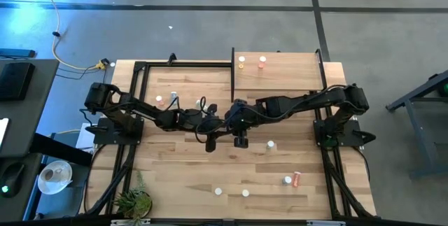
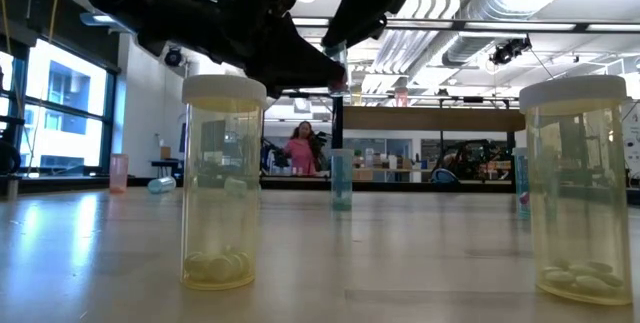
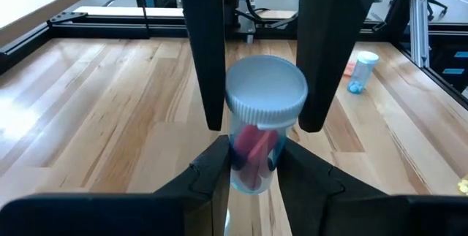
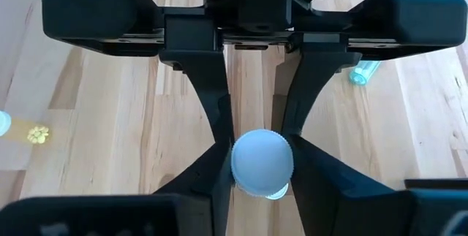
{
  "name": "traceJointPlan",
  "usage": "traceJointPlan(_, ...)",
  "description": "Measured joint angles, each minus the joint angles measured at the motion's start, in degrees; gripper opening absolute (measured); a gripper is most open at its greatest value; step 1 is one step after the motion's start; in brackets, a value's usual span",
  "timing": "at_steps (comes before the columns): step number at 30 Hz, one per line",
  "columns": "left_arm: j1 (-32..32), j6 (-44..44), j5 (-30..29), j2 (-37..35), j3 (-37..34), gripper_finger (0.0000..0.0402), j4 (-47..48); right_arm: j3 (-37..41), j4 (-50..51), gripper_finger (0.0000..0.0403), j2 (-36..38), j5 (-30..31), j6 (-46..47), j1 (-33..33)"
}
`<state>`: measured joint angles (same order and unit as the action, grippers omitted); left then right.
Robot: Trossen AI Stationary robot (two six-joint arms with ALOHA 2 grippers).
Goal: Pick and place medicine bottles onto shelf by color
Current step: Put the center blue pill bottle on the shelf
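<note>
Here, mid-frame, both the left end effector (image 3: pixel 252 164) and right end effector (image 4: pixel 259 164) are gripping one blue bottle (image 3: pixel 257 137); the receiver should be clamping firmly before the giver opens.

Held bottle (image 3: pixel 257 130): blue body, red contents, white ribbed cap, lifted above the table centre. Shelf (image 1: pixel 278 71): pale panel, black edge, at the table's far right; carries one yellow bottle (image 1: pixel 241 61) and one pink-red bottle (image 1: pixel 262 61), upright, near each other. Most remaining bottles stand scattered on the tabletop; one pink-red bottle (image 1: pixel 296 178) lies on its side near the front right, and a blue one at the left.
</note>
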<state>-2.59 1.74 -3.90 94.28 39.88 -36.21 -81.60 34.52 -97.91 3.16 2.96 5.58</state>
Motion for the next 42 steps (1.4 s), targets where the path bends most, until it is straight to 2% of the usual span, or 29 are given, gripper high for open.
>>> traceJointPlan(8,0.0,-1.5,-0.7,0.0,0.0,0.0141,-0.2,0.0,0.6,0.0106,0.0,-0.1,0.0,0.0)
traceJointPlan(13,0.0,-1.4,-3.5,0.0,0.0,0.0178,-0.2,0.0,0.8,0.0107,0.3,0.1,0.0,0.0)
traceJointPlan(17,0.0,-1.5,-4.2,-0.2,0.0,0.0193,-0.4,0.0,2.1,0.0107,2.0,1.1,0.1,0.0)
traceJointPlan(26,-0.2,-3.0,-4.5,-3.4,0.0,0.0193,2.5,0.0,4.3,0.0107,10.8,11.2,0.8,0.0)
traceJointPlan(32,-0.2,-4.3,-4.5,-6.2,0.0,0.0195,6.0,0.0,5.6,0.0107,16.9,20.4,0.6,-0.4)
traceJointPlan(36,-0.2,-4.4,-4.5,-8.2,0.0,0.0195,8.5,0.0,6.2,0.0107,20.6,25.7,-0.3,-2.0)
traceJointPlan(42,0.1,-4.5,-4.5,-10.7,0.0,0.0195,11.7,0.0,7.0,0.0107,24.8,29.9,-1.1,-6.8)
